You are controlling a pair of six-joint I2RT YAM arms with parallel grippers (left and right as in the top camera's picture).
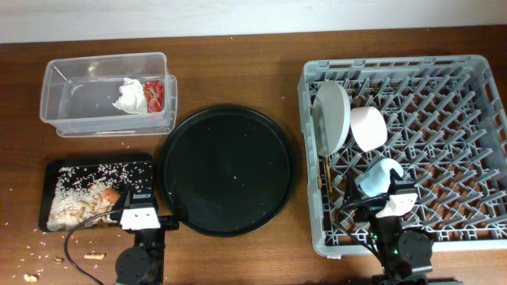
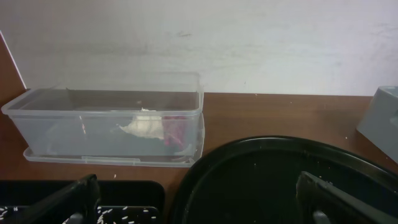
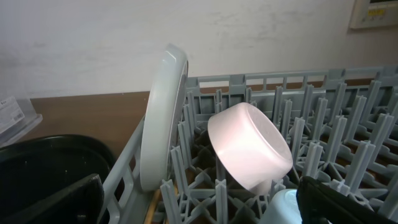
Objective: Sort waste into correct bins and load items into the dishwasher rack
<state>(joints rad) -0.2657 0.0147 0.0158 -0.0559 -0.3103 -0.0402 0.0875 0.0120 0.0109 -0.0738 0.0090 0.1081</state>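
Note:
The clear tub [image 1: 63, 79] [image 2: 74, 124] holds white tissue [image 1: 128, 96] [image 2: 144, 126] and the red wrapper [image 1: 154, 93] [image 2: 175, 132]. The flat black tray [image 1: 47, 190] [image 2: 137, 190] holds rice and beige scraps [image 1: 83, 202]; I cannot make out the carrot stick. In the grey rack [image 1: 475, 87] [image 3: 323, 93] the plate [image 1: 333, 117] [image 3: 163, 118] stands on edge, with the white bowl [image 1: 368, 127] [image 3: 249, 146], blue cup [image 1: 379, 176] [image 3: 283, 208] and chopsticks [image 1: 325, 174] [image 3: 152, 208]. My left gripper [image 1: 141, 207] [image 2: 199, 205] is open and empty. My right gripper [image 1: 394, 202] [image 3: 208, 208] is open over the rack's front.
The large round black tray [image 1: 230, 170] [image 2: 280, 180] [image 3: 43, 162] lies between the bins and the rack. Loose crumbs [image 1: 95, 255] and rice grains lie on the table at the front left. A white wall stands behind the table.

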